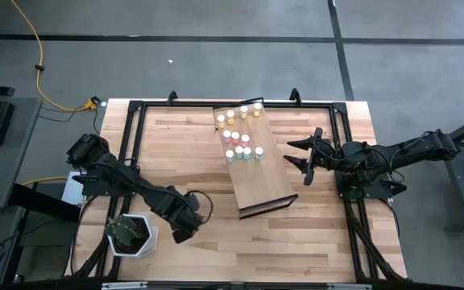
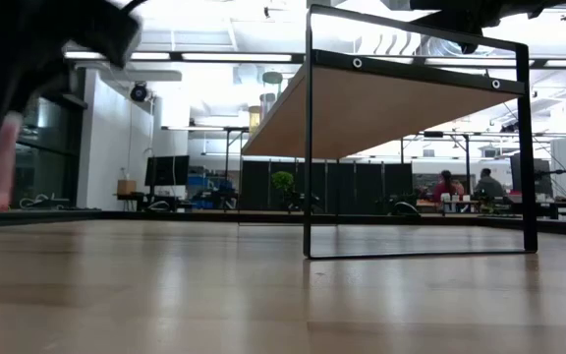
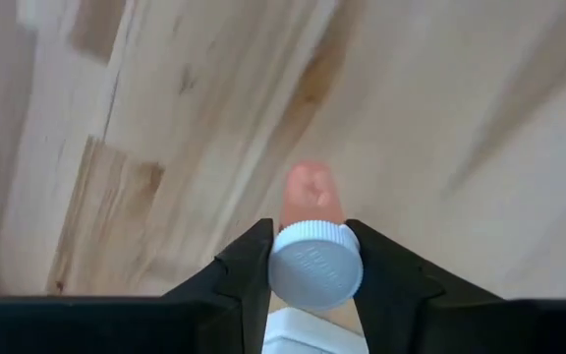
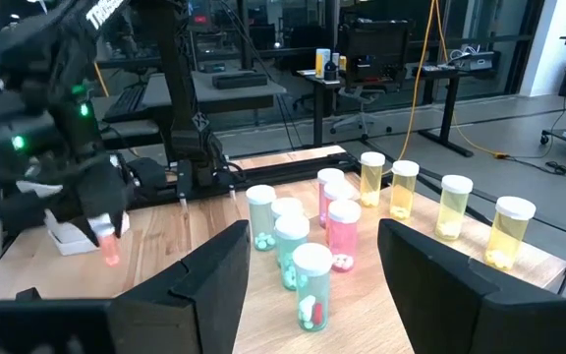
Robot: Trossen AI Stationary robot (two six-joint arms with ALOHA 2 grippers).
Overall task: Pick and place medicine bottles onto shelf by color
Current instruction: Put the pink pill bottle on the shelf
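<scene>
Left tool [image 3: 308, 264] is clamped on a pink bottle [image 3: 312, 236], right tool [image 1: 302, 159] gaping idle, so next it heads toward two o'clock for the shelf [image 1: 260, 181].

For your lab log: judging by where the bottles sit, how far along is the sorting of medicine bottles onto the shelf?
Well along. About a dozen bottles already stand on the shelf in colour groups: yellow bottles, pink bottles, teal bottles. In hand: the left gripper is shut on a pink bottle above the table. The right gripper is open beside the shelf. Left: placing that bottle.
</scene>
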